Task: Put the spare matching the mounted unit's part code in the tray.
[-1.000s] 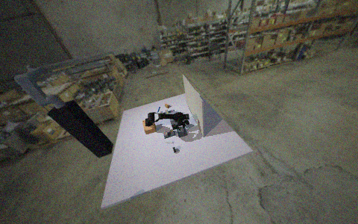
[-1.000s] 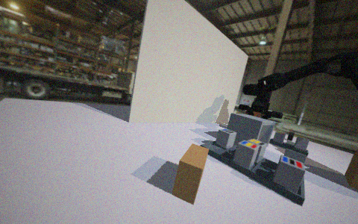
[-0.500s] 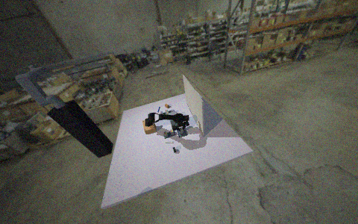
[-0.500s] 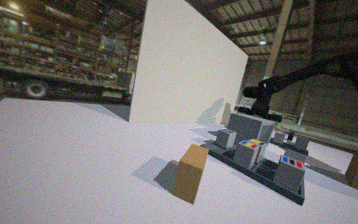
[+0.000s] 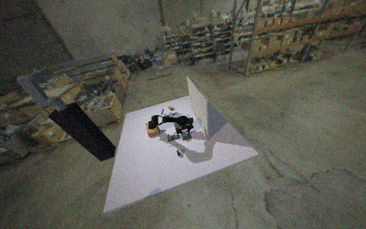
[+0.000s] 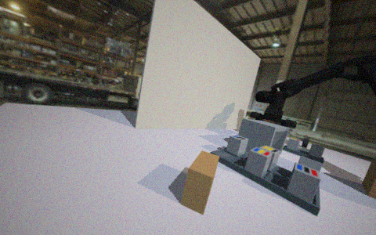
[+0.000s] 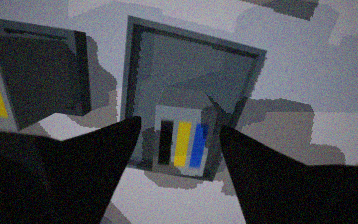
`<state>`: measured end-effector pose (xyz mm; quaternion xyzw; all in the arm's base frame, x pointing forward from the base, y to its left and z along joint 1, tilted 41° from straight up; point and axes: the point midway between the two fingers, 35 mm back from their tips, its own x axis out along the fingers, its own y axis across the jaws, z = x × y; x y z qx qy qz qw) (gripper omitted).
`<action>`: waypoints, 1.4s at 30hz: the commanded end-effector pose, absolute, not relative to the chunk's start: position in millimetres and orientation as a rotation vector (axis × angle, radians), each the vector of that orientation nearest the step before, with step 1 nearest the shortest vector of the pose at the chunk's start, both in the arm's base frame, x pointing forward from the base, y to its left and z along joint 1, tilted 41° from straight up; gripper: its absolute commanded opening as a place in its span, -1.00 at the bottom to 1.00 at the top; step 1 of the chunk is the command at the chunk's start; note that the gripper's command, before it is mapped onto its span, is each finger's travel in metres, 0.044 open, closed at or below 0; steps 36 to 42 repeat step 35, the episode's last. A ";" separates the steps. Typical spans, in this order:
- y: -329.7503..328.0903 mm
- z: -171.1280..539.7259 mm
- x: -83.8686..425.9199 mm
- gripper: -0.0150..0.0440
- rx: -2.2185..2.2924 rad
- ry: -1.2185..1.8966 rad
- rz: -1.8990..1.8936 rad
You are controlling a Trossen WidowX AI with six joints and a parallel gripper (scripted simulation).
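Note:
In the wrist view, a grey spare with black, yellow and blue stripes stands in the near end of the dark tray. My gripper is open above it, with one finger on each side and gaps between the fingers and the spare. In the exterior view the gripper's fingertips are hidden behind a large grey block. A dark rack lies left of the tray in the wrist view; a spare with a yellow stripe shows at its edge. The mounted unit's printed code cannot be made out.
In the exterior view, grey blocks with coloured stripes stand in a long dark holder. An orange-brown block stands in front. A tall pale panel stands upright beside the work area.

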<state>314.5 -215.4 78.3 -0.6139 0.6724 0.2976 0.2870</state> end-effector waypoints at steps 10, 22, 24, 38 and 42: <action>-153.2 147.8 323.8 1.00 -1.635 1.790 0.806; -146.4 153.3 325.2 1.00 -1.645 1.780 0.811; -146.4 153.3 325.2 1.00 -1.645 1.780 0.811; -146.4 153.3 325.2 1.00 -1.645 1.780 0.811; -146.4 153.3 325.2 1.00 -1.645 1.780 0.811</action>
